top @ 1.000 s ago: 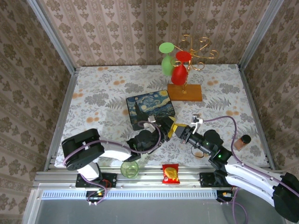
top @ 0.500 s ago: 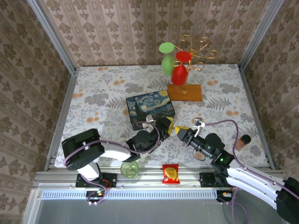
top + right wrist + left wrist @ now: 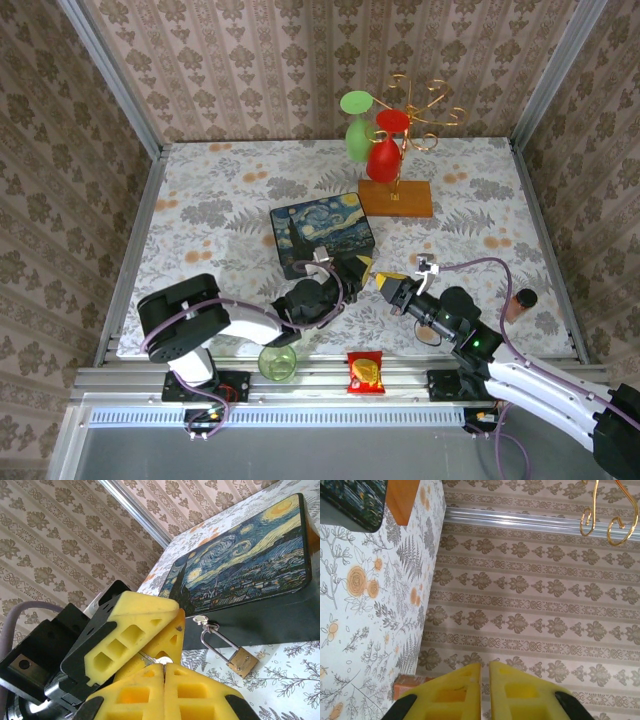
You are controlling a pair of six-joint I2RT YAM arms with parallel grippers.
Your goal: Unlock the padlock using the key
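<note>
The right gripper [image 3: 164,671] is pressed together on the key [image 3: 156,657]. The left gripper [image 3: 485,667] shows just a slit between its fingers, and I cannot tell if it pinches anything. The padlock [image 3: 242,661] lies beside the box [image 3: 250,555], its shackle at the latch [image 3: 201,620]. I'd want 1 firm hold with the blade protruding before aiming at the keyhole.

The floral bench [image 3: 200,220] carries a painted box [image 3: 322,233], the padlock [image 3: 242,661] just beside it, a wooden stand base [image 3: 397,198] and a small brown cylinder [image 3: 520,302].

Top camera overhead behind arms, facing table [image 3: 200,190]; wrist cameras close, low; painted box [image 3: 240,565] shared.
</note>
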